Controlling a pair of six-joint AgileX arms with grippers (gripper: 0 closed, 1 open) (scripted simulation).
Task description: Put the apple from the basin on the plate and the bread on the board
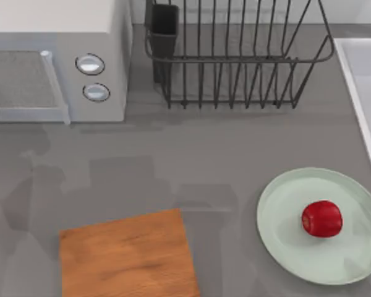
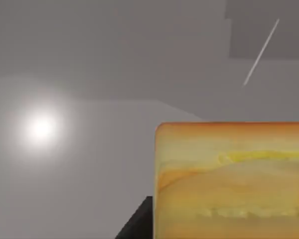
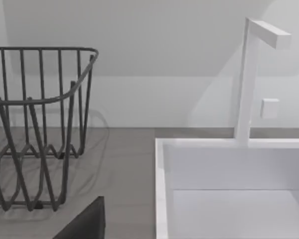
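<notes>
The red apple point(image 1: 322, 218) lies on the mint-green plate point(image 1: 284, 216) at the table's front right. The wooden board point(image 1: 127, 257) at the front left is bare. In the left wrist view the bread point(image 2: 231, 181), golden with a brown crust, sits very close, and a dark finger point(image 2: 135, 225) of my left gripper presses against its side; the gripper looks shut on it. In the right wrist view the white basin point(image 3: 162, 189) lies ahead, and a finger point(image 3: 84, 221) of my right gripper stands wide to one side, open and holding nothing.
A black wire dish rack point(image 1: 235, 59) stands at the back centre. A microwave point(image 1: 62, 62) fills the back left. The basin's rim point(image 1: 358, 99) runs down the right edge, with a white tap point(image 3: 249, 79) behind it. Grey counter lies between board and plate.
</notes>
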